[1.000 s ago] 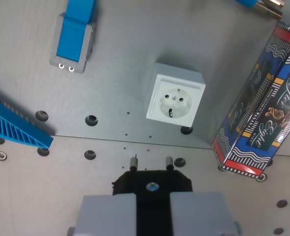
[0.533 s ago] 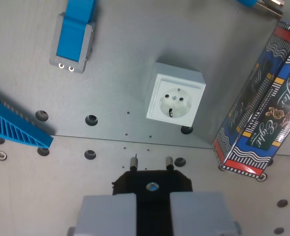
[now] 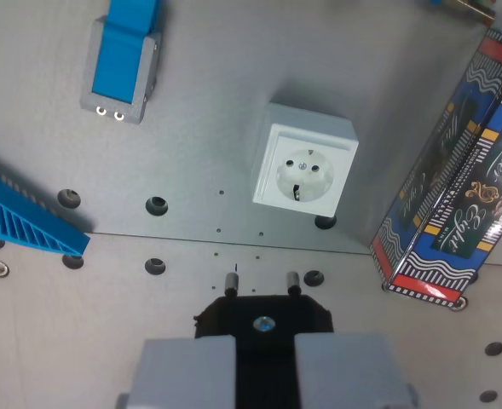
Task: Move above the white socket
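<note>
White socket (image 3: 304, 170) sits on the grey desk (image 3: 208, 102), just ahead of the hand (image 3: 262, 285), which grips a black plug (image 3: 263, 317), prongs toward it; patterned box (image 3: 455, 187) alongside.

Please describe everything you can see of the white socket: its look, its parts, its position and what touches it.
The white socket is a square box, apparently of plastic, with a round recessed face. The recess shows two dark pin holes and a small dark mark at its lower edge. It sits flat on the grey metal plate, near the picture's middle, seen slightly from the side. Nothing else touches it: the patterned box stands apart at the wrist view's right, and the black plug in the gripper is below, apart.
</note>
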Motion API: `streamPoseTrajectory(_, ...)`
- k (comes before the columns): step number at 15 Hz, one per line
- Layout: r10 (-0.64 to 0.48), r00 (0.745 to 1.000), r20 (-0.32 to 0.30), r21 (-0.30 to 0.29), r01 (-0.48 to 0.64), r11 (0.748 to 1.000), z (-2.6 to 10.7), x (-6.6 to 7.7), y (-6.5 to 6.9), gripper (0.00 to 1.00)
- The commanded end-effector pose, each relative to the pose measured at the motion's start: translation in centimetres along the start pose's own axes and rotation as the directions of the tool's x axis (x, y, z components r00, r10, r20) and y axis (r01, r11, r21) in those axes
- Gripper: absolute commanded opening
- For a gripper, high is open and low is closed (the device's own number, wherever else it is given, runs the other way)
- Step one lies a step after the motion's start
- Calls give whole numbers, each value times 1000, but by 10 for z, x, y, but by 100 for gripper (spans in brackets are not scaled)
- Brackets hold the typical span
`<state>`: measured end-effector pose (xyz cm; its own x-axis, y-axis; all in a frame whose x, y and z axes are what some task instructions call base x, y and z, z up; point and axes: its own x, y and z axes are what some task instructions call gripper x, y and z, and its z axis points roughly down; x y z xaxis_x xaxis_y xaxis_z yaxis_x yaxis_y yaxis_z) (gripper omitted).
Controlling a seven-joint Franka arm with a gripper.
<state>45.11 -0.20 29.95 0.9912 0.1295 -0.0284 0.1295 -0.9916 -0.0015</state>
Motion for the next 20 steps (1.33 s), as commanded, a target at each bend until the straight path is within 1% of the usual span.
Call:
streamPoseTrajectory(1, 58, 994, -94, -5, -59, 998, 14, -6, 3, 0)
streamPoseTrajectory(5, 79, 991, -104, -2, -80, 997, 29, -10, 5, 0)
streamPoseTrajectory(9, 108, 990, -93, 2, -109, 994, 44, -14, 9, 0)
streamPoseTrajectory(20, 181, 979, -89, 17, -180, 984, 96, -26, 18, 0)
